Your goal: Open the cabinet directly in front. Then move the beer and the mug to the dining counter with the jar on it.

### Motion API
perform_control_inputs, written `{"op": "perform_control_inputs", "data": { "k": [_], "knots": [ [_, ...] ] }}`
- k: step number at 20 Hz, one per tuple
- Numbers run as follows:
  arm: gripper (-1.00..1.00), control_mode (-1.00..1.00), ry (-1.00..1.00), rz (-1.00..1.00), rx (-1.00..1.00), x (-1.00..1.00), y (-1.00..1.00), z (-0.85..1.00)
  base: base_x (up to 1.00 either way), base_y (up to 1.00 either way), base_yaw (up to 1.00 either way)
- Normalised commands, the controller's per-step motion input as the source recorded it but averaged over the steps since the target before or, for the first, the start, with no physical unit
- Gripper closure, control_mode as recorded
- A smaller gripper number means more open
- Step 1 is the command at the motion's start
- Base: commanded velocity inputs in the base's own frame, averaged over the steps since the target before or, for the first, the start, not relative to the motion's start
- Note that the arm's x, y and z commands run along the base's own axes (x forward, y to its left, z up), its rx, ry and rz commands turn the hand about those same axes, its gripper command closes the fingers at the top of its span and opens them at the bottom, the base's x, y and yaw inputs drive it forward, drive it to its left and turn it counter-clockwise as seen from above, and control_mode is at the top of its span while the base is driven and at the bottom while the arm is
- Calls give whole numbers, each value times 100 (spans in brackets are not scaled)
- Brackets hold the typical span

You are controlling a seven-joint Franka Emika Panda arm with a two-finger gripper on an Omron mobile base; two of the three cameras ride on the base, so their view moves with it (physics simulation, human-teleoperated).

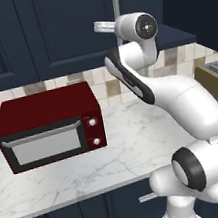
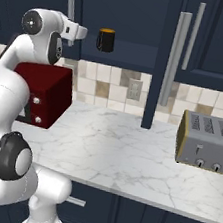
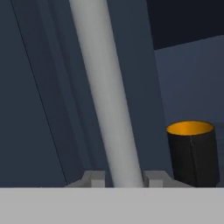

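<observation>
The gripper (image 3: 118,180) is at the cabinet's silver bar handle (image 3: 107,92): in the hand view the bar runs up between the two fingertips (image 3: 93,178), which stand narrow on both sides of it and seem closed on it (the contact itself is cut off at the bottom edge). In the left base view the hand (image 1: 104,27) partly covers this handle. Just beside the handle, deeper inside the cabinet (image 2: 142,22), the mug (image 2: 106,40) stands upright on the shelf. One door (image 2: 164,60) is swung out edge-on, well to the side of the handle. Below the handle, the red microwave (image 1: 50,126) sits on the marble worktop (image 2: 127,156), its far side hidden by the arm in the right base view.
</observation>
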Motion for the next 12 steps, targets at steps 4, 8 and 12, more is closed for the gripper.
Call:
{"op": "perform_control_inputs", "data": {
  "k": [4,8,12],
  "knots": [
    [100,-100,-3,0,0,-39,23,0,0,0,0],
    [100,-100,-6,0,-3,-85,68,0,0,0,0],
    [100,-100,-7,0,-6,-100,98,0,0,0,0]
  ]
}}
